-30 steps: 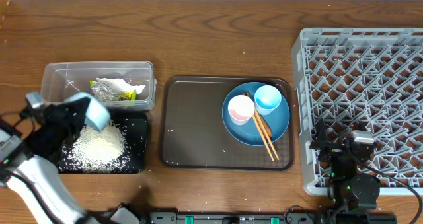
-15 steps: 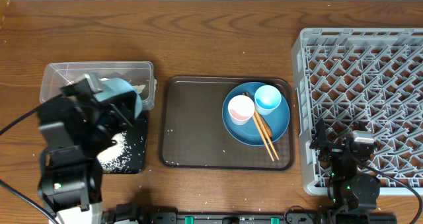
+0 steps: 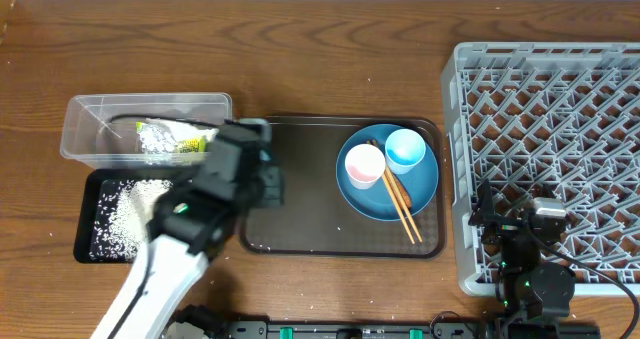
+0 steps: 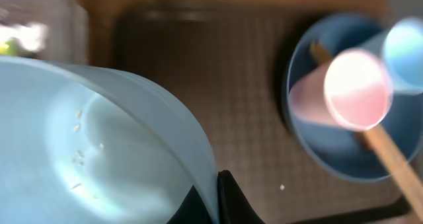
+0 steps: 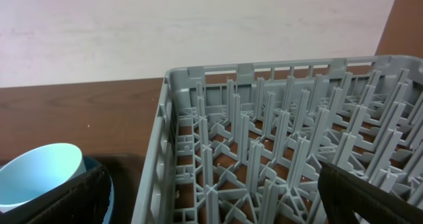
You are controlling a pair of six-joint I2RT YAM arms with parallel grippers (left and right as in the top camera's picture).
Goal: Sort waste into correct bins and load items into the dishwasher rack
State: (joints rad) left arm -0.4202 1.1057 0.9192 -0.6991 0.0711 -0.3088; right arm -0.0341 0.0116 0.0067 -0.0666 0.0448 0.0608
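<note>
Our left gripper [image 4: 213,196] is clamped on the bowl [image 4: 99,145] rim over the brown tray [image 3: 300,214]. The rack [image 3: 462,159] lies at three o'clock, nearer our right gripper [image 5: 218,199], whose jaws are apart.

Overhead view: even, soft light from above. The wooden surface [image 3: 330,59] shows a mild sheen and only short shadows. The left arm [image 3: 185,224] is smeared. Left wrist view: soft in the background. The bowl [image 4: 99,145] close to the lens is fairly sharp, and the pink cup [image 4: 357,88] is blown out. Right wrist view: the rack [image 5: 277,138] is sharp, the wall [image 5: 198,32] pale and flat.
</note>
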